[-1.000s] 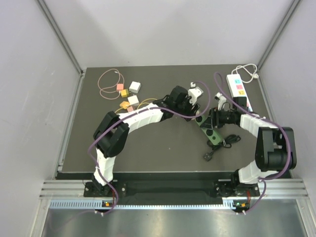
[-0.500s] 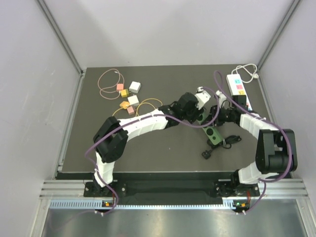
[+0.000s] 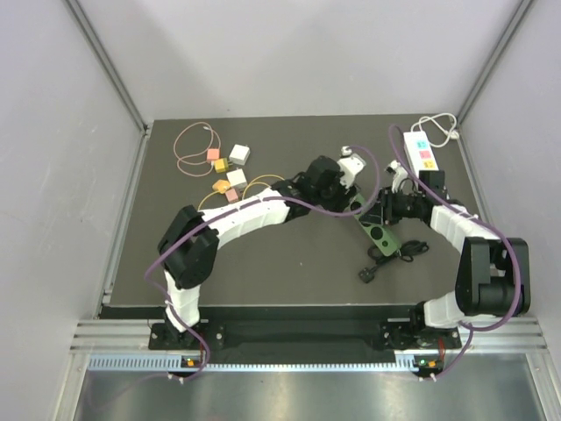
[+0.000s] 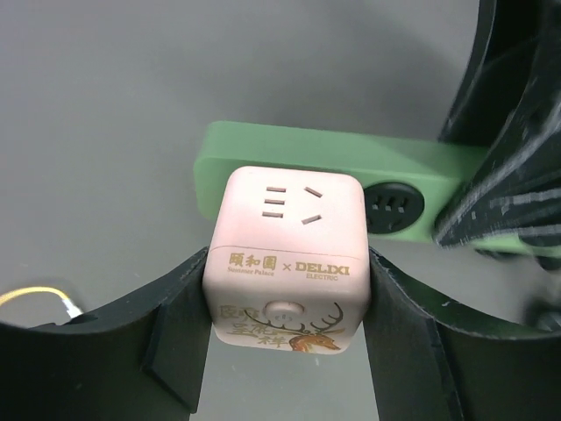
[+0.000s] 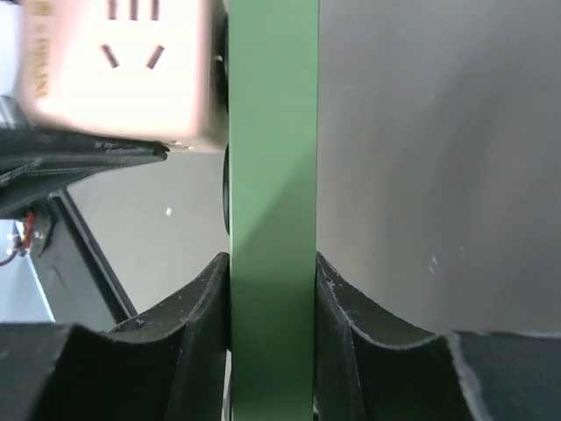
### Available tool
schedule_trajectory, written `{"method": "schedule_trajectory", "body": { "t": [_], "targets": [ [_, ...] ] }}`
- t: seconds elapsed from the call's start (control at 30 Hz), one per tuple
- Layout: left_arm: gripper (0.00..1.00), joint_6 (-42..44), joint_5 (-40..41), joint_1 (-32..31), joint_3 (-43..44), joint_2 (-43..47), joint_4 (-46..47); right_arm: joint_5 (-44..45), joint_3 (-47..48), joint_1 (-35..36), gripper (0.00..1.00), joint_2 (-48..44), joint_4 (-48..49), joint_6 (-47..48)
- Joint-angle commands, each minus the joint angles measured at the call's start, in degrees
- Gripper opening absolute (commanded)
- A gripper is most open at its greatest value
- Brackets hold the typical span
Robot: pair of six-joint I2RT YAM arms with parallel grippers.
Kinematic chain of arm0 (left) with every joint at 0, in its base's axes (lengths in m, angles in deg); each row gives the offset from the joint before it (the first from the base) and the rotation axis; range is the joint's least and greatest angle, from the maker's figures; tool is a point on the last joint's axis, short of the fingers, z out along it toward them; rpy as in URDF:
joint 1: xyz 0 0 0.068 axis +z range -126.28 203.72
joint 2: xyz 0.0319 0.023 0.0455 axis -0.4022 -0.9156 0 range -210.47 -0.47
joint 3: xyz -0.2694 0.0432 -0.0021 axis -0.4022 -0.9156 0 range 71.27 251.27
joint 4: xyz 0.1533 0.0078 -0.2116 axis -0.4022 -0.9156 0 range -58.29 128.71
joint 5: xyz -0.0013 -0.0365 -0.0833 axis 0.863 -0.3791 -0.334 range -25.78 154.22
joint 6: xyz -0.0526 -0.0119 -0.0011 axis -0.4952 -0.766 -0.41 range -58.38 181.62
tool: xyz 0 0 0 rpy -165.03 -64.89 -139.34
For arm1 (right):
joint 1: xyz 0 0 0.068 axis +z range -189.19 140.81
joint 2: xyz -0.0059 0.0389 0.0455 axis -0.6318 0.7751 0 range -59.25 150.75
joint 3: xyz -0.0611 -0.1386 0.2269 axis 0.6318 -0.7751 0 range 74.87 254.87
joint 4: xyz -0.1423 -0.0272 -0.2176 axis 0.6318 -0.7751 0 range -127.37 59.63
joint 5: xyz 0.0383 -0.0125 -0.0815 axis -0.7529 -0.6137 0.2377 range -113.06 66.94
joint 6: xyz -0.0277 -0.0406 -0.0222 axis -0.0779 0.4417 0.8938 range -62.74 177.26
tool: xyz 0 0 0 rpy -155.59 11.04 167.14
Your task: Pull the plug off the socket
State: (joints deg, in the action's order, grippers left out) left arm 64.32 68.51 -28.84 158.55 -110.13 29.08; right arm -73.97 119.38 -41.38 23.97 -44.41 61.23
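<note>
Soft, even overhead light; mixed sharpness up close.
My left wrist view held the pink cube plug crisp, with blocky noise at the dark right edge; my right wrist view showed a diagonal shadow across the green socket strip.

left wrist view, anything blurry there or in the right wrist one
Left wrist: the pink cube plug is sharp, its print legible; the dark arm at the right edge is blurred. Right wrist: a diagonal shadow crosses the green socket strip.
</note>
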Motion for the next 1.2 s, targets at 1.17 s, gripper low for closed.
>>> {"method": "schedule_trajectory", "body": {
  "t": [1.17],
  "targets": [
    [0.0,-16.85,-19.5,0.52,7.72,8.5,-0.92,7.06,0.84,-1.93,0.0,-1.92,5.87,-0.36]
  ]
}}
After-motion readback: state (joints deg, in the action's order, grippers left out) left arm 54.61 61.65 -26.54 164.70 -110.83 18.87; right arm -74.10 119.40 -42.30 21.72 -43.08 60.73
